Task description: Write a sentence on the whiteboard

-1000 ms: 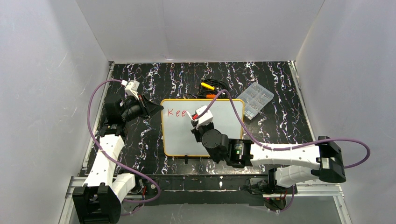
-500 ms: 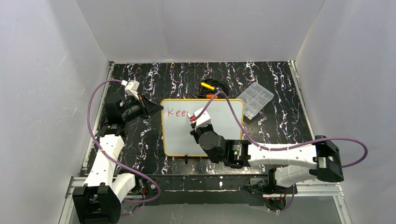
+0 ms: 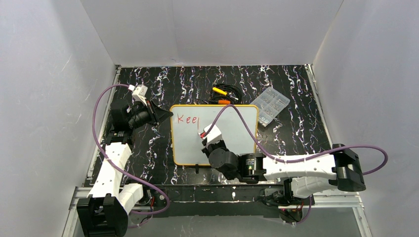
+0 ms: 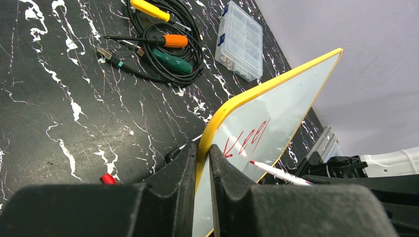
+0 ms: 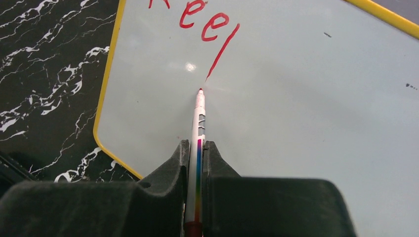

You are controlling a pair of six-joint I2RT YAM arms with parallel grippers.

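Note:
The whiteboard (image 3: 237,129), white with a yellow rim, is held at a steep tilt over the black marbled table. Red lettering (image 3: 187,119) at its top left reads "Kee" plus one straight downstroke; it also shows in the right wrist view (image 5: 205,22) and the left wrist view (image 4: 247,138). My left gripper (image 3: 165,115) is shut on the board's left rim (image 4: 203,148). My right gripper (image 3: 205,134) is shut on a white marker (image 5: 198,128) with a rainbow stripe. Its red tip (image 5: 200,91) sits just below the stroke's lower end; whether it touches the board I cannot tell.
A clear plastic compartment box (image 3: 270,102) lies right of the board's far corner. Screwdrivers with yellow, orange and green handles and a black cable (image 4: 168,42) lie beyond the board's far edge. A red marker cap (image 4: 107,178) lies by the left gripper. White walls enclose the table.
My right gripper has drawn the marker toward the near edge, adding a long downstroke after "Kee". The left gripper and the board have not moved.

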